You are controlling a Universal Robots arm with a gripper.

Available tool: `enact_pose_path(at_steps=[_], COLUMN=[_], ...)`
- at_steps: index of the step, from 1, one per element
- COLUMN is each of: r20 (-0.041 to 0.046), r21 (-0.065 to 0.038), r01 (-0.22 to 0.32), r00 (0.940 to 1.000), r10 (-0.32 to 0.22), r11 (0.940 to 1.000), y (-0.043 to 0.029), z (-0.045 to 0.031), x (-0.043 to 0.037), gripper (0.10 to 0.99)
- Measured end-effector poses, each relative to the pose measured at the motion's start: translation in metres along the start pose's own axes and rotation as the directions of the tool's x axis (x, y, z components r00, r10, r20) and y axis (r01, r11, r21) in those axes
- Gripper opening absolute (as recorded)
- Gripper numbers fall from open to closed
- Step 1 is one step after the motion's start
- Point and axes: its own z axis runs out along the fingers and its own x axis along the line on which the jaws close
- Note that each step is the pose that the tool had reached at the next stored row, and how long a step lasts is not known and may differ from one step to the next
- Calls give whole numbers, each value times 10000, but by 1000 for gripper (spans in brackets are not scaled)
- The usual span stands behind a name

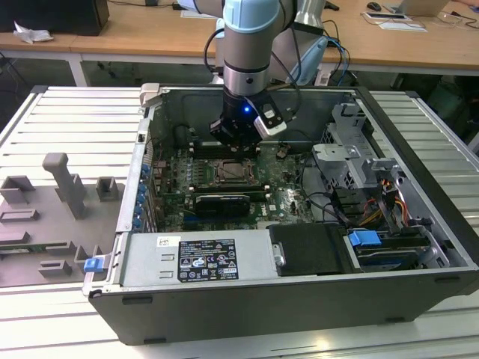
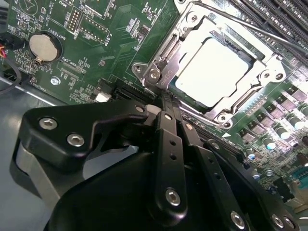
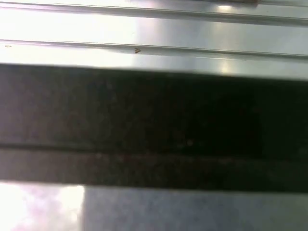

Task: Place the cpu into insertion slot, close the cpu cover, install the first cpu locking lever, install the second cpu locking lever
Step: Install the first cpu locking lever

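Observation:
In the second wrist view the cpu (image 2: 214, 72) lies flat in the insertion slot (image 2: 269, 77), its pale silvery face showing through the window of the cpu cover (image 2: 168, 50), which is down over it. A thin locking lever rod (image 2: 250, 26) runs along the socket's far edge. My gripper (image 2: 163, 103) is shut, fingers together with nothing seen between them, its tips at the socket corner by a screw (image 2: 153, 74). In the exterior view the gripper (image 1: 236, 142) hangs inside the open computer case, just behind the insertion slot (image 1: 228, 173).
Long black memory slots (image 2: 284, 19) run beside the socket, and a coin battery (image 2: 43, 45) sits on the green board. A black graphics card (image 1: 221, 202), a power supply (image 1: 198, 258), a drive cage (image 1: 352, 157) and cables (image 1: 329, 202) crowd the case. Grey fixtures (image 1: 67, 183) stand outside.

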Motion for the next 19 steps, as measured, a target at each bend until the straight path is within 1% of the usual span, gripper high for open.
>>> enact_pose_path(at_steps=[2, 3, 9, 11, 14, 17, 19], r20=[-2, -4, -4, -1, 3, 13, 5], r21=[51, 58, 56, 19, -78, -95, -80], r01=[1, 1, 0, -1, -3, -2, -2], r00=[10000, 10000, 10000, 10000, 10000, 10000, 10000], r10=[-1, -1, 0, 1, 3, 2, 2], r11=[10000, 10000, 10000, 10000, 10000, 10000, 10000], y=[0, -1, 2, 4, 4, 9, 11], z=[6, 9, 26, 31, 34, -3, -83], x=[0, 1, 1, 1, 1, -2, -2], gripper=[106, 106, 106, 106, 106, 106, 106])
